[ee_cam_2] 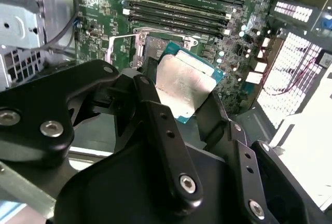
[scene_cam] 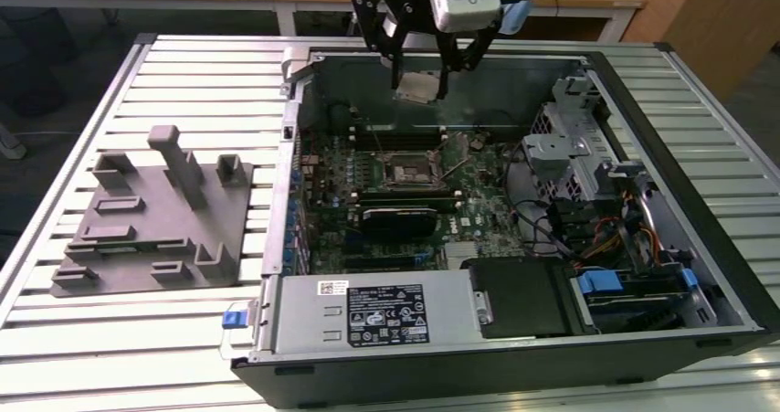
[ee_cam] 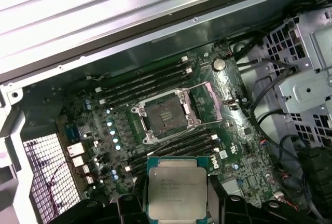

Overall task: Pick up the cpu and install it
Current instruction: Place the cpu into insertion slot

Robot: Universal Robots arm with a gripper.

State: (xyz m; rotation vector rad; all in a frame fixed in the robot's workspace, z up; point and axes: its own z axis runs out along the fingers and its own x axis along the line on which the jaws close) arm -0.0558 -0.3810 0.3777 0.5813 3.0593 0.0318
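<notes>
Light: bright, even, from overhead.
Glare: vent grille (ee_cam_2: 293,71) washed white in the second wrist view; cpu (ee_cam_2: 184,86) lid shines.
Shadow: computer case (scene_cam: 512,83) interior dimmer than the table (scene_cam: 159,348).

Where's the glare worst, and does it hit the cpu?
Second wrist view: vented case wall blown out white, cpu lid catching a bright sheen. First wrist view: cpu evenly lit, socket clear. Exterior view: soft even light, no hard shadows.
</notes>
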